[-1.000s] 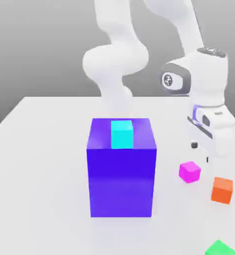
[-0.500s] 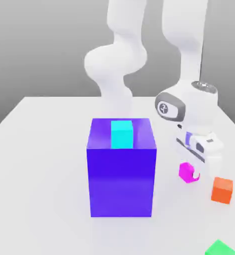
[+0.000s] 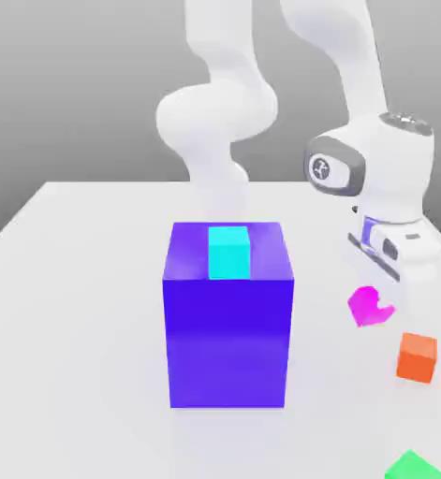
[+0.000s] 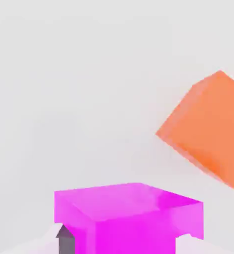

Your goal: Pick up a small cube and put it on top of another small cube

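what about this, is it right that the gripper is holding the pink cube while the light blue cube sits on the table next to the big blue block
Not quite: the light blue cube is on top of the big blue block, as the exterior view shows. The gripper is indeed holding the pink cube.

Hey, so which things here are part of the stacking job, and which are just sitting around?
Part of the job:
- magenta cube, held in the gripper
- another small cube to stack on; which one isn't clear

Just lying about:
- big blue block, a support at most
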You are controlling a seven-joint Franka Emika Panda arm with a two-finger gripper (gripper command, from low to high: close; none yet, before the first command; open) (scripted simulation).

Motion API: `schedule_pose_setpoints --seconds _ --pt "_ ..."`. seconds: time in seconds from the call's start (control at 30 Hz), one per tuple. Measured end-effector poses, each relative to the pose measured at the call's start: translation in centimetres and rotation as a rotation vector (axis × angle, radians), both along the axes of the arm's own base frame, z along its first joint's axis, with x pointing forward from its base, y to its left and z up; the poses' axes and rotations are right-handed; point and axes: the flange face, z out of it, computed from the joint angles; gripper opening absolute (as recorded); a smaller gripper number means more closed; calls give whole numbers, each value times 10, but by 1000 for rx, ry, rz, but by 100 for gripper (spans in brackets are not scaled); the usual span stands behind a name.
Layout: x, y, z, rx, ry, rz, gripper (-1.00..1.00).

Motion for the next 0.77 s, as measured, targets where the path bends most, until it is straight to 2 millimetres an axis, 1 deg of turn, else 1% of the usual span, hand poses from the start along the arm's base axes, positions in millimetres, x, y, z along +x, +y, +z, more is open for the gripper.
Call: schedule_pose_setpoints --seconds 0.17,0.27,0.4,0.53,0.57,0.6,0.67,0.7,0.77 --pt "68 7 11 -2 -3 -185 -100" --pt "109 6 18 -1 -3 -296 -100" --pt "164 -4 28 2 -1 -449 -100" --pt "217 -21 37 7 3 -600 -100" --pt "226 -25 32 8 4 -624 -100" --pt "231 -26 22 9 4 -637 -100" --pt "234 -28 -7 9 4 -646 -100" --pt "234 -28 -19 9 4 -647 100" --pt "234 -28 -19 9 4 -648 100"
